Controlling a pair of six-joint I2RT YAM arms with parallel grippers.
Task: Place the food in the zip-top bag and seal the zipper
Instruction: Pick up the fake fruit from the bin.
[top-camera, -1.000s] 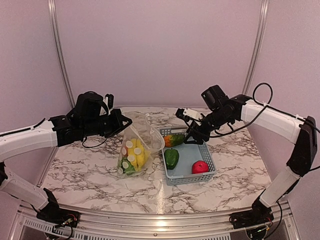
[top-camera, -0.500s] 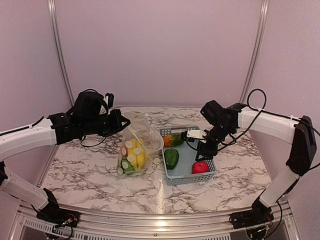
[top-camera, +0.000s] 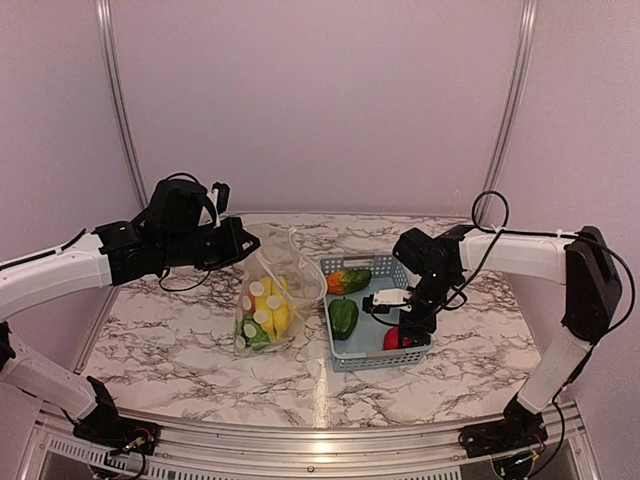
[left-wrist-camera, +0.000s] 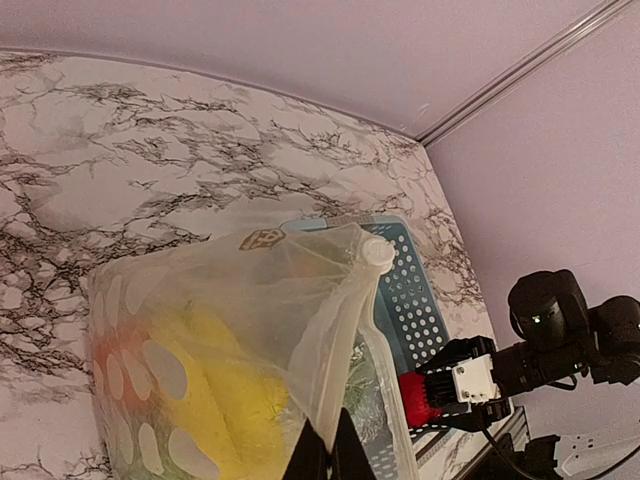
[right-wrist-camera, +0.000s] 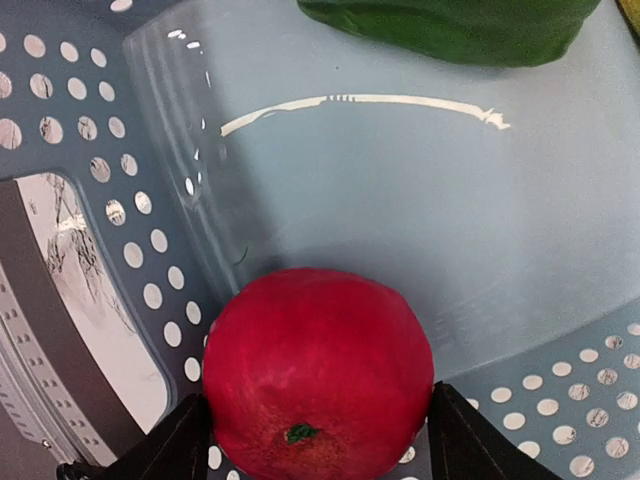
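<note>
- Filling is partway done: the banana and other pieces sit in the bag, left of the basket. The pepper, an orange-green piece and the apple lie in the basket, and the bag's mouth is unsealed.
- Left gripper pinches the mouth edge, holding it up.
- Right gripper is spread wide astride the apple, with no clamp that I can see.
- Only the right wrist view shows that straddle — from above, the apple is half hidden.

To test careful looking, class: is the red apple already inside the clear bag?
No, the red apple lies in the blue basket, outside the clear bag.
</note>
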